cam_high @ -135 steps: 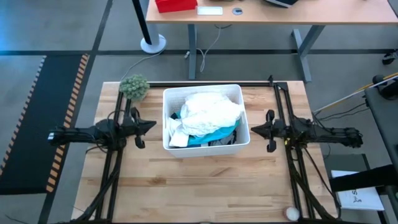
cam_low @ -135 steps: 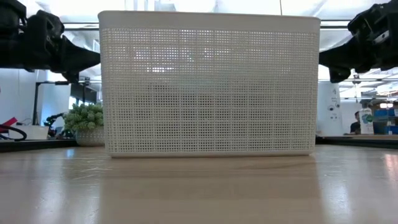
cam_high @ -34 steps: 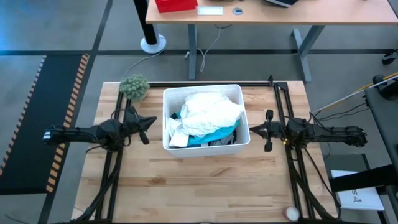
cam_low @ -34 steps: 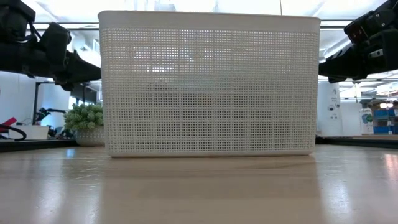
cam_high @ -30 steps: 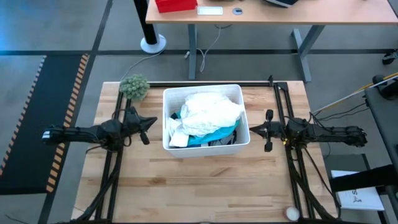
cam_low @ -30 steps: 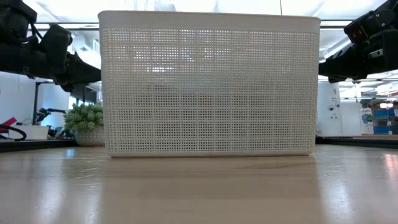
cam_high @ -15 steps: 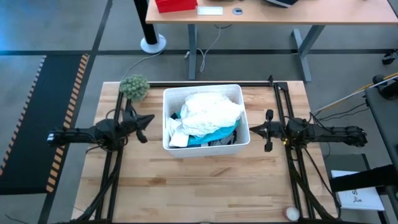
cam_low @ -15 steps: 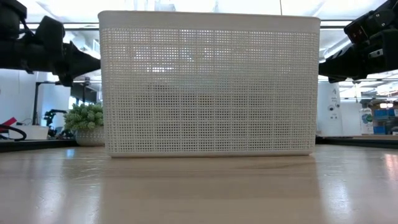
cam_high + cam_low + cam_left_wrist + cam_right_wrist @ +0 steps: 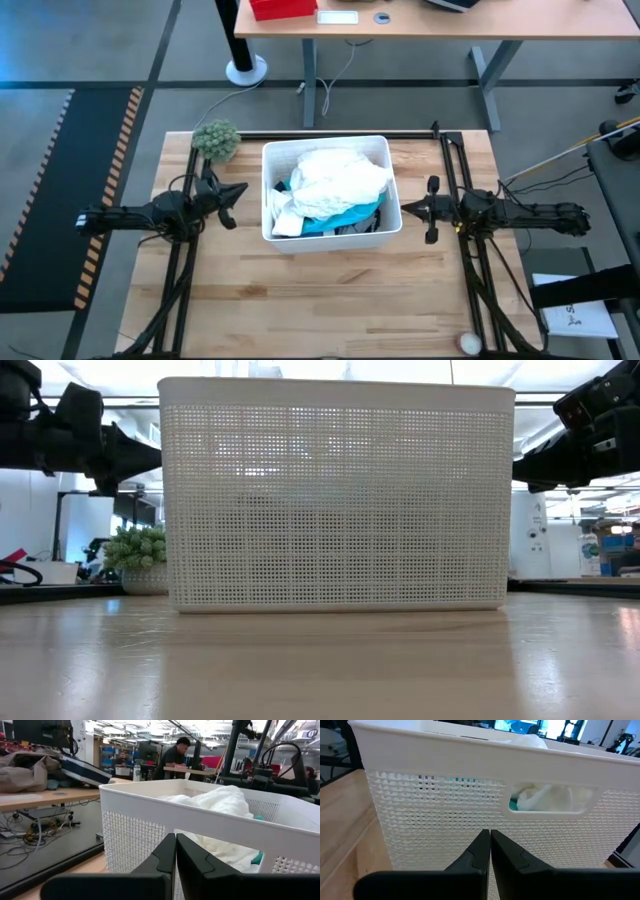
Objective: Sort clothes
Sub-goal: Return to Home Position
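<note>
Left gripper (image 9: 238,189) has swung its tip slightly toward the table's (image 9: 330,290) far edge since 4.5 s ago, so it now sits closer to the green potted plant. Right gripper (image 9: 408,209) has only dipped a touch. The white bin (image 9: 325,143) and its load haven't shifted.

Both grippers are pinched closed and hold nothing, one just beside each short wall of the bin.

The clothes (image 9: 335,180) are all in the bin, toward the far middle of the table. A white garment is heaped on top, with turquoise (image 9: 348,216) showing under its near side.

For the retreat, I'd have you:
- pull each arm straight back from its wall before any swing
- keep the fingers closed
- hold height
- watch the left side, since the plant is near

The heap has no real heading. It fills the bin, so its long axis follows the bin's, running left-right between the grippers.
</note>
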Tool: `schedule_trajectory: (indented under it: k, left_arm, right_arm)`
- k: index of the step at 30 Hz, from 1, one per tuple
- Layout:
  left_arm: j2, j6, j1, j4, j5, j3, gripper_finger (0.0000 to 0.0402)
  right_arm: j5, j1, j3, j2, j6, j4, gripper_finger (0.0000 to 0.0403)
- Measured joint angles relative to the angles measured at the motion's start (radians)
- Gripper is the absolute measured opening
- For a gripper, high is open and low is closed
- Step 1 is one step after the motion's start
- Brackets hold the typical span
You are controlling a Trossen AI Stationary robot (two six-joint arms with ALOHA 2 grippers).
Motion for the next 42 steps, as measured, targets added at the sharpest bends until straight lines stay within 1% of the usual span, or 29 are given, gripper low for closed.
schedule_trajectory:
  k: [24,42]
  left_arm:
    - [0.025,0.000,0.000,-0.001,0.000,-0.001,0.0000]
    - [0.094,0.000,0.000,0.001,0.000,0.006,0.0000]
  right_arm:
    - [0.000,0.000,0.000,0.000,0.000,0.001,0.0000]
    - [0.000,0.000,0.000,0.000,0.000,0.001,0.0000]
